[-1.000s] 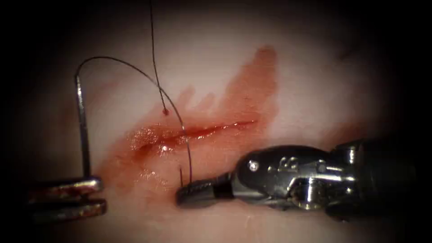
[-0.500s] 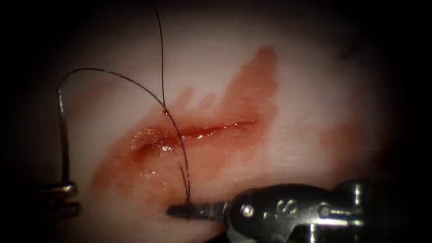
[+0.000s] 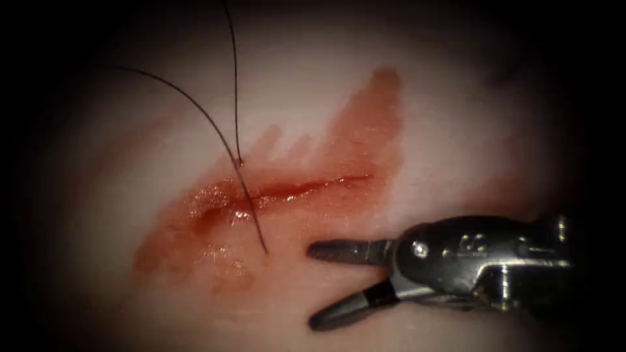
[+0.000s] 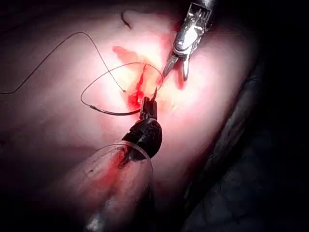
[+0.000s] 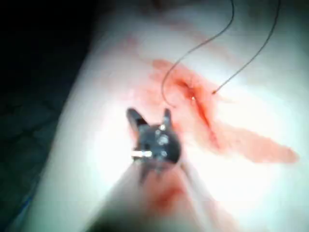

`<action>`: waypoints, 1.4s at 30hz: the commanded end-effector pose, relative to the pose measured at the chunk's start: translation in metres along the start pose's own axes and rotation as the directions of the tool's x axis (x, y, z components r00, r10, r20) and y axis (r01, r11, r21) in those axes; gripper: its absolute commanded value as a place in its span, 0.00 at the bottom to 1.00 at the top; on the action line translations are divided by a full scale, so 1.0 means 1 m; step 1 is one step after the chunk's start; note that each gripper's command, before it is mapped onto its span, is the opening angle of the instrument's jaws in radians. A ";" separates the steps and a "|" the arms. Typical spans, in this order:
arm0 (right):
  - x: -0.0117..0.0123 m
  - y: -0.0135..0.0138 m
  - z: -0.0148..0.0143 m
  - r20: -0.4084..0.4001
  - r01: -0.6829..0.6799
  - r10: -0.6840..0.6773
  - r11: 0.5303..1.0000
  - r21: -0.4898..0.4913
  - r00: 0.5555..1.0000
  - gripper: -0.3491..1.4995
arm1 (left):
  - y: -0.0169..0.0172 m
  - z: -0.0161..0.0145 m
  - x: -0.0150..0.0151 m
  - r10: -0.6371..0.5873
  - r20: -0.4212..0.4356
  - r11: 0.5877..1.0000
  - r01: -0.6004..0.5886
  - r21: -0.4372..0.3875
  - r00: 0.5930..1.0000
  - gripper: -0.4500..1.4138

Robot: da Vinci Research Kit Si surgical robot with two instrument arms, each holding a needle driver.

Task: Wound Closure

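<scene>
The right hand point(image 3: 313, 285) lies on the near side of the cut point(image 3: 313, 186), towards its right, with its two jaws spread wide and nothing between them. Just to its left, the thread comes up out of the tissue at its near-side stitch point point(image 3: 456, 130). From that point the thread crosses the left part of the cut and runs off far and left. A second strand comes down from the far side and meets the tissue at a small hole just beyond the cut. Red fluid point(image 3: 365, 111) is smeared around the wound.

In the left wrist view, the left hand point(image 4: 148, 104) looks pressed together on the needle point(image 4: 116, 113), near one end of its curve as far as can be told. The needle is clear of the tissue, with thread trailing from it in a loop.

The step in hand reads as pulling thread through the stitch, with the right hand now off the thread. My judgement is that any further pull must be gentle. The right hand would need a fresh grip on the thread before it could help
</scene>
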 end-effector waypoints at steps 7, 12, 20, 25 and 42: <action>-0.0013 0.0016 0.0027 0.003 -0.007 0.007 0.999 -0.037 1.000 0.68 | 0.0009 0.0013 -0.0004 -0.006 0.003 1.000 0.006 0.005 1.000 0.00; -0.0010 0.0025 0.0040 0.003 -0.011 0.011 0.999 -0.050 1.000 0.66 | 0.0013 0.0019 -0.0008 -0.008 0.000 1.000 0.008 0.002 1.000 0.00; -0.0004 0.0032 0.0061 0.006 -0.010 0.011 0.998 -0.070 1.000 0.56 | 0.0018 0.0029 -0.0009 -0.011 -0.007 1.000 0.011 -0.005 1.000 0.00; -0.0003 0.0037 0.0070 0.005 -0.005 0.006 0.997 -0.078 1.000 0.46 | 0.0022 0.0034 -0.0010 -0.009 -0.010 1.000 0.009 -0.008 1.000 0.00; -0.0003 0.0012 0.0045 0.021 -0.001 0.000 0.999 0.045 1.000 0.00 | 0.0031 0.0045 -0.0018 -0.004 -0.020 1.000 0.004 -0.018 1.000 0.00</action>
